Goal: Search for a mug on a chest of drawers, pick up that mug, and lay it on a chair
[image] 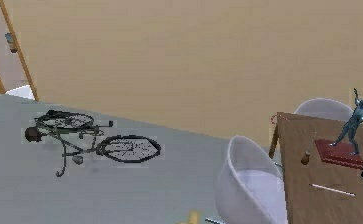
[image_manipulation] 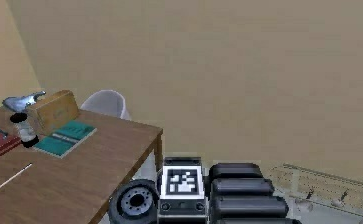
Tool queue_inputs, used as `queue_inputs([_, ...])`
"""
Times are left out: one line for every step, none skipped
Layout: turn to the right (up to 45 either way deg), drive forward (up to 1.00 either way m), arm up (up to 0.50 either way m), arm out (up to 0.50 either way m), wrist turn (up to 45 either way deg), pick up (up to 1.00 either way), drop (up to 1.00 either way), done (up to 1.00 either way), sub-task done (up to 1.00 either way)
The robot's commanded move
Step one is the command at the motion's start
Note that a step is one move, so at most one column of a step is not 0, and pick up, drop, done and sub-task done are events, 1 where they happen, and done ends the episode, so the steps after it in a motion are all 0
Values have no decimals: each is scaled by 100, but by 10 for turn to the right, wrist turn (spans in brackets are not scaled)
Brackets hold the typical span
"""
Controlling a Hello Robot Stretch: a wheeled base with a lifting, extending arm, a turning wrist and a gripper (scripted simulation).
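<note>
A bicycle [image: 84,137] lay on its side on the grey floor [image: 169,170] toward the forward view's left, before a plain tan wall [image: 189,50]. At that view's right stood a wooden desk [image: 314,135] with a rounded white chair [image: 251,185] drawn up just beside its near corner and a second white chair [image: 322,106] behind its far edge. On the desk a blue-grey statue [image: 351,125] stood upright on a red base, with a small brown object [image: 305,157] near it and a thin pale pencil [image: 332,188] lying flat nearer the camera.

In the arm side view the same desk reached in from the left, with a white chair behind it. It carried the statue, a teal book [image_manipulation: 67,138], a tan box [image_manipulation: 57,108] and a small dark upright object [image_manipulation: 27,130] just beside the statue. Whether that object was the mug could not be told.

The dark arm [image_manipulation: 239,190] sat low at the bottom edge beside a white marker square [image_manipulation: 184,182]. The jaws' far end could not be made out, so neither their state nor whether they held anything could be told.
</note>
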Motion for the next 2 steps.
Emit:
queue_inputs([0, 0, 0, 30, 0, 0, 0, 0, 0])
queue_inputs([0, 0, 0, 0, 450, 0, 0, 0, 0])
